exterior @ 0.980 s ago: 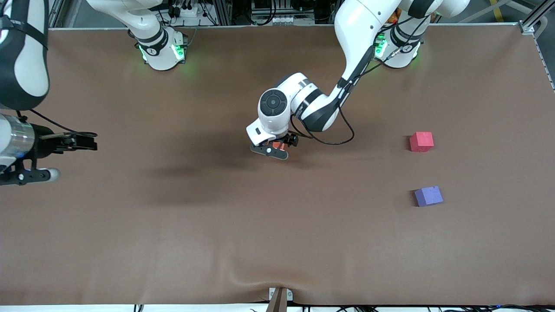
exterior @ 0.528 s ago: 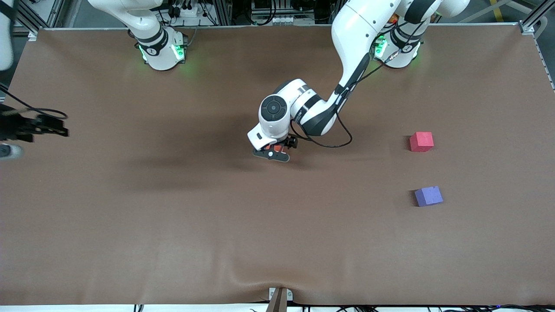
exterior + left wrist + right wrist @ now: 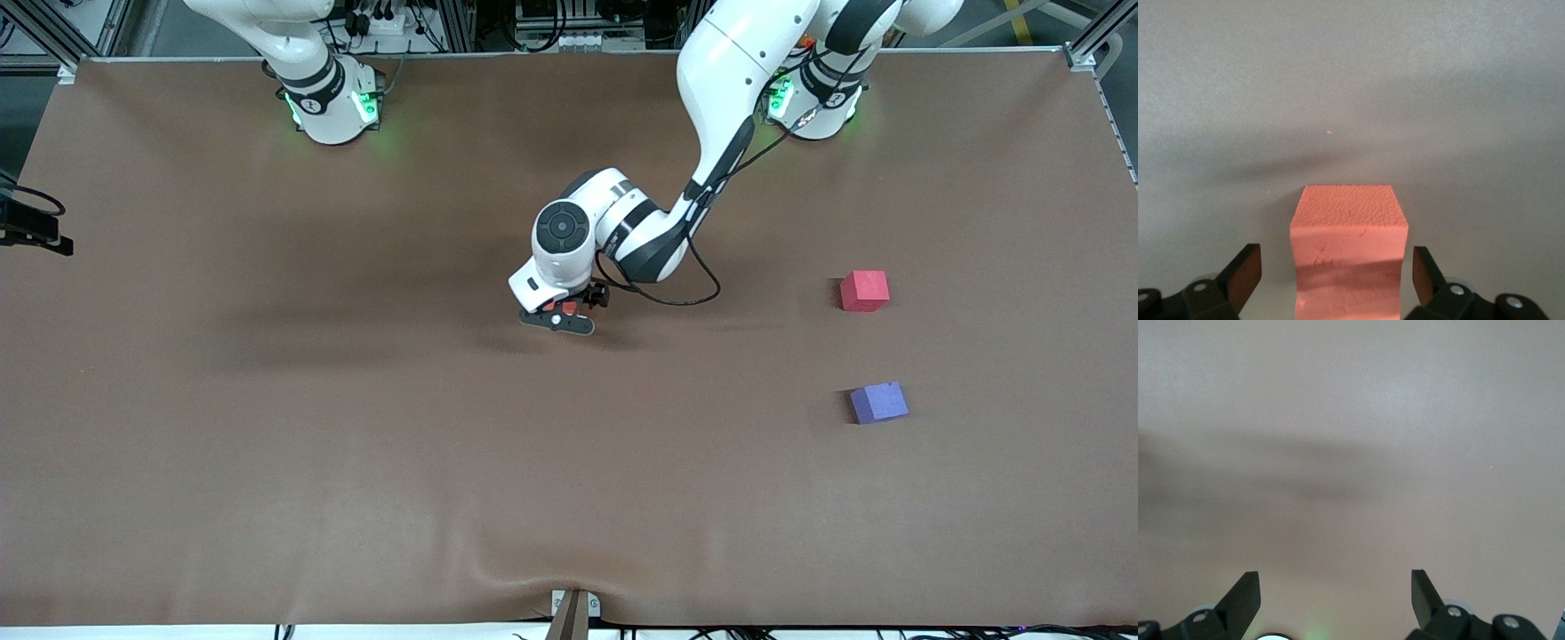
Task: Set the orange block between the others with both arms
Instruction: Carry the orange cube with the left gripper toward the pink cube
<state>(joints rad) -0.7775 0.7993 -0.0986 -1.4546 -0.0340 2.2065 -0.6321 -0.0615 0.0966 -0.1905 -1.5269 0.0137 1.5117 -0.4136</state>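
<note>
Left pincer (image 3: 558, 316) sits low at frame centre, jaws wide and straddling the orange block (image 3: 1349, 250), gaps on both sides, nothing gripped. The block is on the surface (image 3: 356, 462), mid-frame, well apart from the red cube (image 3: 864, 290) and purple cube (image 3: 878, 402) at mid-right.

Risks:
- jaws close off-centre, so one finger (image 3: 1241, 273) shoves the foam and the block twists or pops out
- soft foam squashes and slips on the lift
- the slot between red and purple is tight, so a skewed drop nudges either cube

Right pincer (image 3: 1335, 600) is wide open and empty over bare surface; the arm waits at the left edge.
</note>
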